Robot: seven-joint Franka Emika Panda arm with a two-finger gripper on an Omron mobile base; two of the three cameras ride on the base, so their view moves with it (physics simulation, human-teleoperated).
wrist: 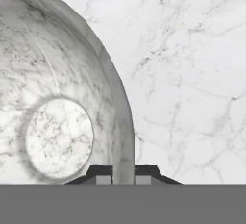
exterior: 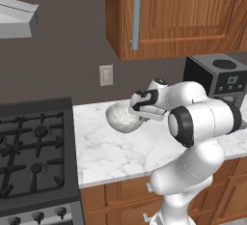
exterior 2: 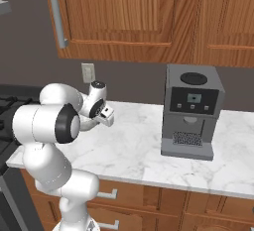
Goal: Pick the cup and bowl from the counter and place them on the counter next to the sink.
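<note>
The pale grey bowl (exterior: 121, 117) with a white speckled inside stands on the white marble counter (exterior: 111, 154), just right of the stove. In the hand view the bowl (wrist: 57, 98) fills the left half, with bare counter (wrist: 192, 74) to its right. My gripper (wrist: 123, 175) straddles the bowl's rim, one fingertip inside and one outside, closed against the wall. From the left base view the gripper (exterior: 140, 117) comes down on the bowl's right rim. The cup and the sink are out of view.
A black gas stovetop (exterior: 34, 156) lies left of the bowl. A grey coffee machine (exterior 2: 191, 111) stands on the counter to the right. Wooden upper cabinets (exterior: 169, 11) hang above, and a wall outlet (exterior: 106, 75) sits behind the bowl.
</note>
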